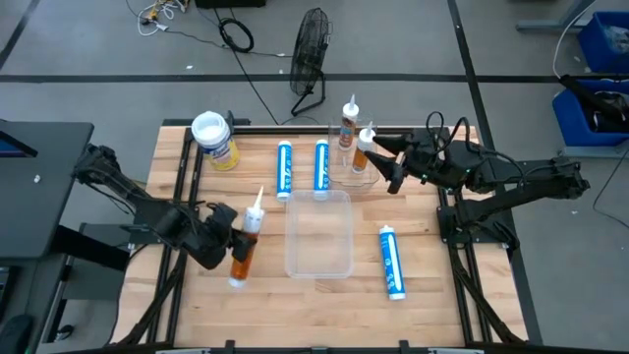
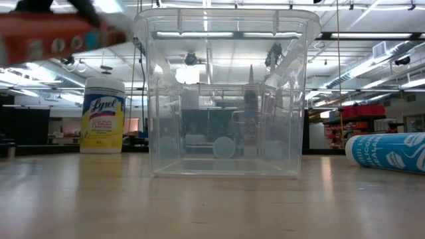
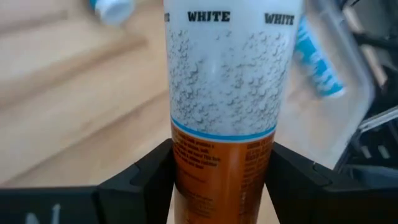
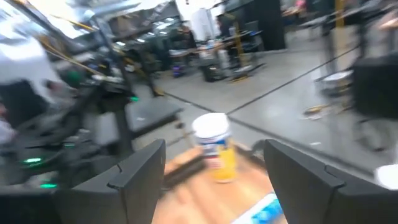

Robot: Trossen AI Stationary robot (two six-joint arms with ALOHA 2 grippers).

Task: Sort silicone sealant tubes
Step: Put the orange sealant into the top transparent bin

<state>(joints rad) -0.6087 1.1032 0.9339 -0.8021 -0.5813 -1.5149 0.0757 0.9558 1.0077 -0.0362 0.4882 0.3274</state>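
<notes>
**Orange tube held, bin not yet reached**

The left claw (image 1: pixel 234 244) is clamped on an orange tube (image 1: pixel 245 248) at its lower body, left of the clear bin (image 1: pixel 318 234). The right claw (image 1: pixel 385 155) stands open and empty beside two orange tubes (image 1: pixel 348 122) upright in a small clear container (image 1: pixel 356 179). Three blue tubes (image 1: pixel 285 168) lie on the desk (image 1: pixel 197 315). Judgement: keep the grip firm, lift clear of the bin wall, and place with its own colour.
</notes>
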